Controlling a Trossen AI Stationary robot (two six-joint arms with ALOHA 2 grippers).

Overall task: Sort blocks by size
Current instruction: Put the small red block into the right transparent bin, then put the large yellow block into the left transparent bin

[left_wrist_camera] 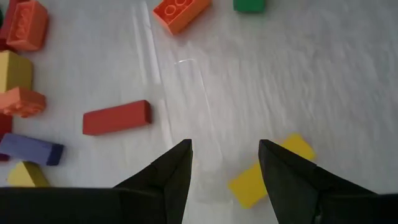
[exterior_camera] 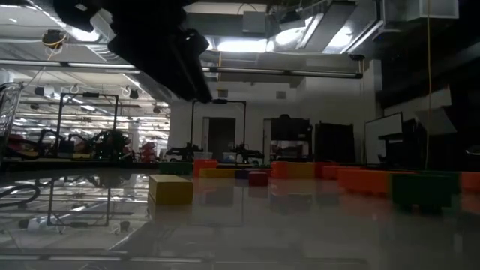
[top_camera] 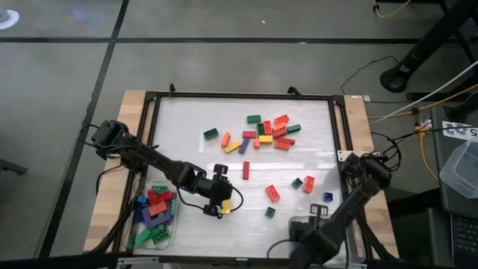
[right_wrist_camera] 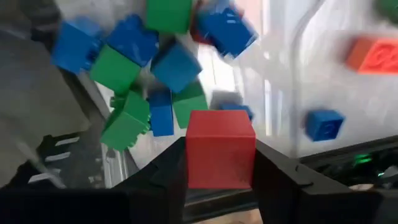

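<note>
Many coloured blocks (top_camera: 267,131) lie scattered on the white table top. My left gripper (left_wrist_camera: 224,158) is open, low over the table near its front. A yellow long block (left_wrist_camera: 270,171) lies on the table partly behind one finger; it also shows in the high view (top_camera: 224,210) and the low view (exterior_camera: 171,189). A red long block (left_wrist_camera: 117,118) lies just beyond. My right gripper (right_wrist_camera: 221,155) is shut on a small red square block (right_wrist_camera: 221,149) above a clear tray (right_wrist_camera: 292,81) that holds small blue and green blocks. My right gripper pinches the small red square block by two opposite sides (right_wrist_camera: 191,155) between its two fingers. The block is lifted clear, above the small blue and green blocks in the clear tray.
A second clear tray (top_camera: 153,215) at the front left holds long red, blue, green and purple blocks. A black frame (top_camera: 243,96) runs round the table top. A small blue block (right_wrist_camera: 324,123) and an orange block (right_wrist_camera: 373,55) lie on the table beside the right tray.
</note>
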